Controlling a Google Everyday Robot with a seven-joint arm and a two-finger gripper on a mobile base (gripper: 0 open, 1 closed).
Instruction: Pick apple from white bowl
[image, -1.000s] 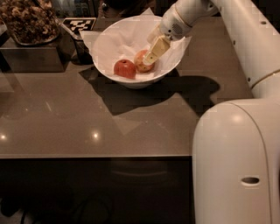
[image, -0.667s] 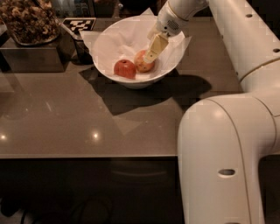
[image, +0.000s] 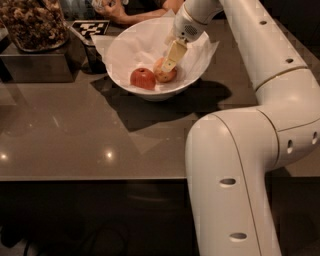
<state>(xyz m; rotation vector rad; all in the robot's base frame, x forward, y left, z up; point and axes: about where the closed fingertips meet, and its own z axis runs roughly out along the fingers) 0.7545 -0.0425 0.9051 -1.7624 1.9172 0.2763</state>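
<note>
Pincer (image: 167, 65) angles down-left onto apple (image: 162, 75) in white bowl (image: 119, 56).

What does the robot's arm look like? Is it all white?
Mostly. The arm is fat, smooth and white, with rounded joints, small dark oval holes and thin seam lines. The gripper, down in the white bowl at the apple, is pale yellow.

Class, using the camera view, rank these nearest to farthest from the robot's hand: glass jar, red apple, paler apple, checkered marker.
The hand is inside the white bowl.
1. Paler apple, right at the hand.
2. Red apple, beside it in the bowl.
3. Checkered marker, outside the bowl.
4. Glass jar, beyond the marker.
</note>
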